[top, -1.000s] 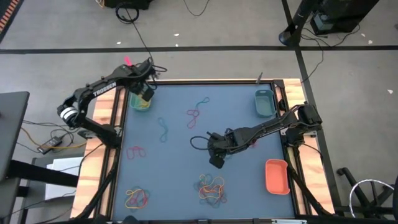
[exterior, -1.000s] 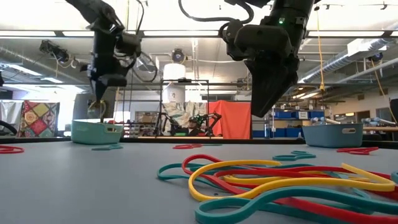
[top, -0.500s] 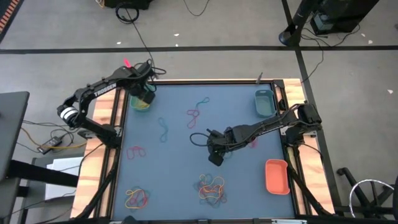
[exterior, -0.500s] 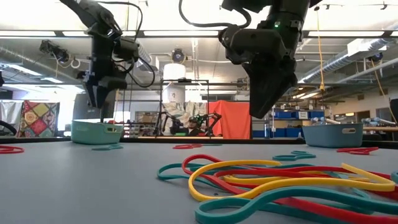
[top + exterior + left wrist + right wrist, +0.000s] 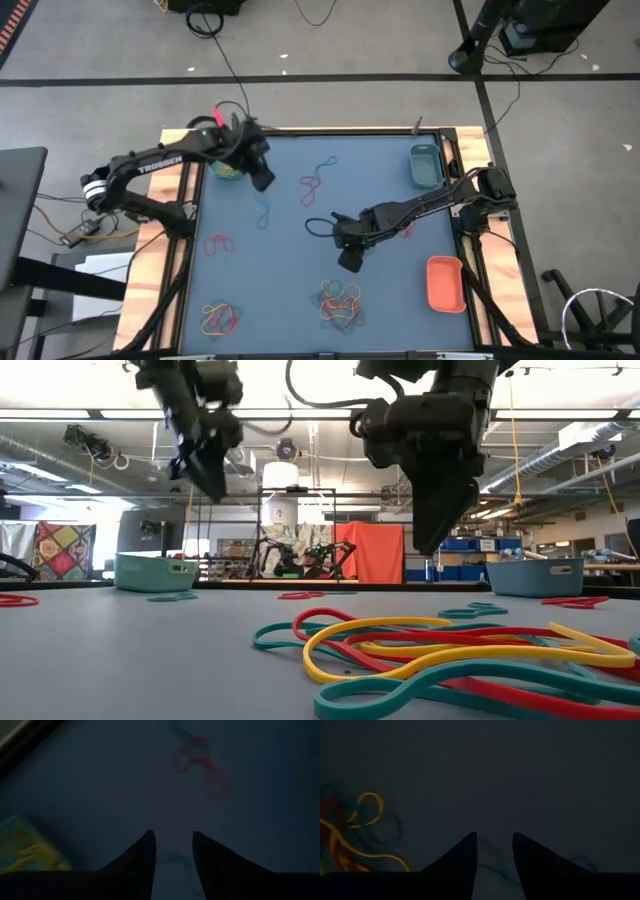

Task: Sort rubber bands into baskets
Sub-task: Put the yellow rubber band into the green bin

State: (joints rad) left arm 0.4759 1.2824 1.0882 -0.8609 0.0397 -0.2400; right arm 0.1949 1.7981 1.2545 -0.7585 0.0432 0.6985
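On the grey-blue table top (image 5: 290,260), nearest the low camera lies a tangled heap of thin red, yellow and teal rubber bands (image 5: 450,650); beyond it hang the right gripper (image 5: 348,262) and, farther off, the left gripper (image 5: 262,180) just beside the small green plastic basket (image 5: 226,166). Both stand part-open and empty. Only the overhead view shows the orange-red basket (image 5: 446,283) near the heap, but both it and the low view show the teal basket (image 5: 425,165) beyond; only the low view shows the room's orange sheet (image 5: 372,565).

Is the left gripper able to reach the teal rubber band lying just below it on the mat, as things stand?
Probably yes. The left gripper hangs open and empty above the mat, and the teal rubber band lies alone beside it with nothing over it. The right gripper is far off, nearer the mixed pile.
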